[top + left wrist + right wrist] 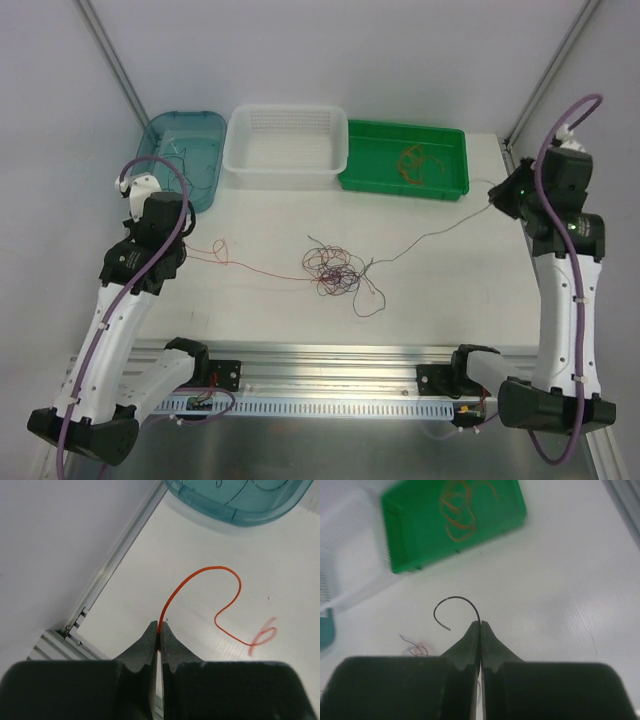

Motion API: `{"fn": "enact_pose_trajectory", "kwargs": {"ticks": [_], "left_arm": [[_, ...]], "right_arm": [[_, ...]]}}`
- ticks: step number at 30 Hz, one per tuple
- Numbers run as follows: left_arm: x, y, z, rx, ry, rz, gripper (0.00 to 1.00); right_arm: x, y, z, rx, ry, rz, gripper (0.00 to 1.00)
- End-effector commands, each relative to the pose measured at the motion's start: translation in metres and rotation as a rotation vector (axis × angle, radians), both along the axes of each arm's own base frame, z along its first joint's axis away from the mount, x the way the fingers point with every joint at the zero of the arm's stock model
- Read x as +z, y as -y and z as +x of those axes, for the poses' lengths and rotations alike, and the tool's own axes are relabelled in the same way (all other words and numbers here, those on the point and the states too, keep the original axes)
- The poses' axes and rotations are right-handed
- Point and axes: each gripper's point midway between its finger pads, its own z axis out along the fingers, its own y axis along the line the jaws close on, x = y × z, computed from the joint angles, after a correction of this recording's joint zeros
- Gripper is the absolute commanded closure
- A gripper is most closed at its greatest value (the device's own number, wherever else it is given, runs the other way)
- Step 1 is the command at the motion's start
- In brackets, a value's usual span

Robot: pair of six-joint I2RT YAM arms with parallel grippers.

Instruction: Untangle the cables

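Pulling the tangle [333, 268] apart, table [450, 290] centre | orange wire [207, 567] runs to 9 o'clock, pinched in my closed left gripper [159, 628] | dark wire [456, 597] to 2 o'clock, clamped in closed right gripper [480, 626] | next, I reckon: spread wider, gently.

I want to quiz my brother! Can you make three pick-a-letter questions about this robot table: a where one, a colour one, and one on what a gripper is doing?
1. Where is the tangle of cables? A on a chair; B on the table, in the middle; C in a drawer.
2. The far-right tray is: A green; B pink; C yellow.
3. The left gripper is: A wide open; B shut on an orange-red wire; C holding a cup.
Answers: B, it lies on the table; A, green walls; B, its closed jaws pinch the wire.
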Motion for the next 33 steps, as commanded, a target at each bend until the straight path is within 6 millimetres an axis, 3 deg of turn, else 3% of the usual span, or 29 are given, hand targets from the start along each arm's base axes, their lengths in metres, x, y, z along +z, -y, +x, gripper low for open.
{"fn": "enact_pose_trajectory", "kwargs": {"ticks": [1,2,7,12,18,21,22,25,26,28,29,30,31,32,33], "left_arm": [[-0.027,-0.002,0.004,0.03,-0.079,-0.005,1.0],[-0.035,0.001,0.006,0.028,-0.096,-0.018,1.0],[-0.083,0.003,0.009,0.043,-0.156,-0.112,1.0],[-0.128,0.005,0.005,0.068,-0.217,-0.224,1.0],[-0.18,0.044,0.005,0.023,-0.243,-0.502,1.0],[-0.202,0.058,0.002,0.029,-0.265,-0.62,1.0],[-0.205,0.063,0.001,0.019,-0.271,-0.645,1.0],[-0.202,0.088,0.007,-0.083,-0.258,-0.758,0.91],[-0.195,0.103,0.009,-0.152,-0.252,-0.817,0.87],[-0.184,0.119,0.014,-0.258,-0.239,-0.849,0.76],[-0.172,0.128,0.016,-0.325,-0.218,-0.873,0.69],[-0.166,0.137,0.015,-0.396,-0.221,-0.854,0.63],[-0.159,0.146,0.015,-0.458,-0.215,-0.843,0.48],[-0.145,0.164,0.012,-0.563,-0.202,-0.822,0.4],[-0.139,0.174,0.009,-0.642,-0.204,-0.785,0.33]], "right_arm": [[0.103,-0.016,-0.001,0.114,0.221,-0.011,0.99],[0.135,-0.019,-0.004,0.139,0.298,-0.029,0.99],[0.211,-0.03,-0.022,0.199,0.571,-0.065,0.99],[0.257,-0.03,-0.036,0.165,0.74,-0.048,0.99],[0.332,-0.043,-0.05,0.19,1.013,0.054,0.99],[0.337,-0.053,-0.048,0.231,1.043,0.125,0.99],[0.331,-0.064,-0.046,0.292,1.018,0.151,0.99],[0.277,-0.08,-0.022,0.37,0.834,0.252,0.99],[0.236,-0.082,-0.009,0.369,0.735,0.282,0.99],[0.186,-0.087,-0.002,0.363,0.604,0.296,0.98],[0.136,-0.087,0.005,0.353,0.496,0.287,0.98],[0.105,-0.088,0.004,0.343,0.401,0.292,0.98],[0.076,-0.091,0.004,0.337,0.325,0.291,0.99],[0.052,-0.093,0.003,0.334,0.264,0.292,0.99],[0.007,-0.09,0.001,0.316,0.157,0.284,0.99]]}}
